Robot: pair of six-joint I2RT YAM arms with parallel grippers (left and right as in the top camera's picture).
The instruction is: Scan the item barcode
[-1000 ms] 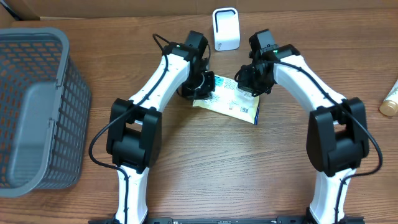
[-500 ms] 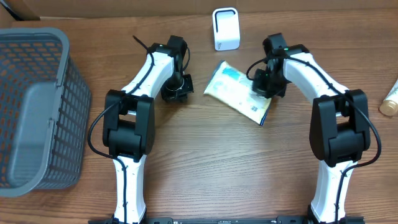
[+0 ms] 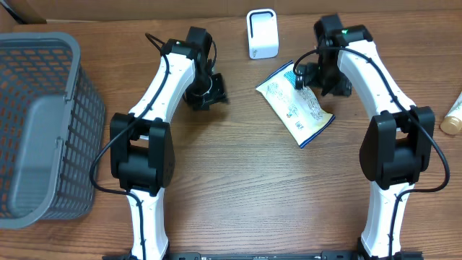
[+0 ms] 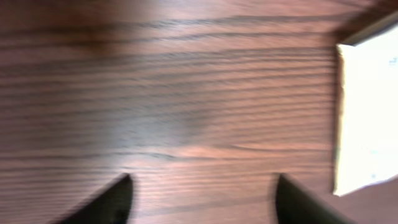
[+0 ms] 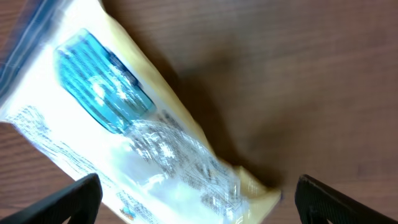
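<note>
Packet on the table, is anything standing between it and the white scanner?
Nothing visible does. Only bare wooden table separates the packet from the white scanner.

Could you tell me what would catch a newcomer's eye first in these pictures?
A crinkly pale packet with blue print lies askew on the wooden table, just in front of the small white scanner at the back. The right gripper hangs open over it, and a large gray mesh basket fills the table's left side.
</note>
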